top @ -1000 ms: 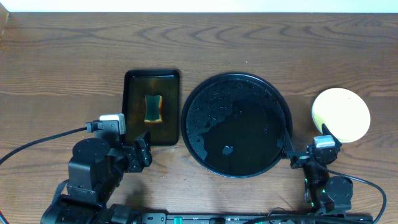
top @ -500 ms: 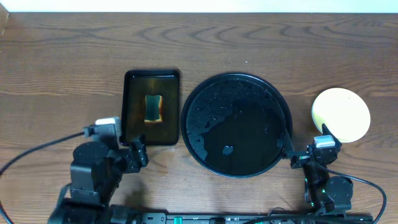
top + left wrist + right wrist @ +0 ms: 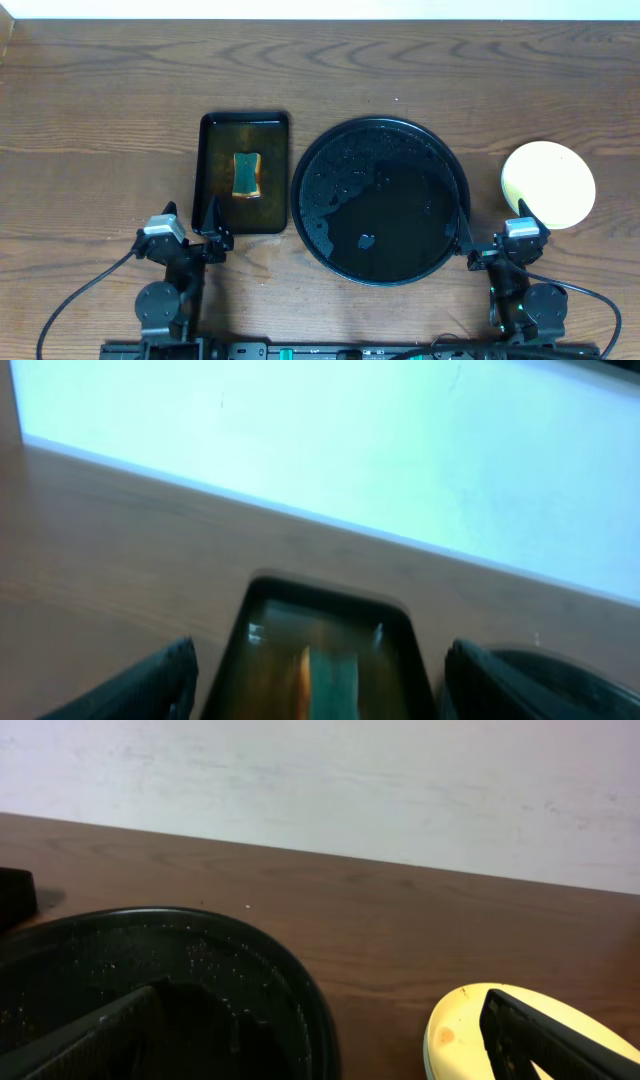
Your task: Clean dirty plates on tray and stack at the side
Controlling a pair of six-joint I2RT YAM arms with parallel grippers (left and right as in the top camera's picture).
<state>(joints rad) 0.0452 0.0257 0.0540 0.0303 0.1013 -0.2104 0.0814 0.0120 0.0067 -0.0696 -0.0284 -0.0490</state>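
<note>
Tabletop (image 3: 100,90) of dark wood fills my overhead feed. The biggest thing on it is the round black tray (image 3: 410,240) at centre, glossy and speckled with water droplets. Just to its left, apart from it, lies the smaller rectangular tray (image 3: 220,160), holding a shallow film of brownish liquid. A sponge (image 3: 247,174), green on one side and yellow on the other, lies in its middle.

To the right of the round tray, clear of its rim, I see a pale yellow plate (image 3: 548,183) on the wood. The right wrist feed shows a small brownish spot near its edge. I cannot tell whether other plates lie under it.

The left gripper (image 3: 192,215) sits at the near edge of the rectangular tray, fingers spread wide and holding nothing. The right gripper (image 3: 492,220) sits between the round tray and the yellow plate, its jaws also parted and empty.
</note>
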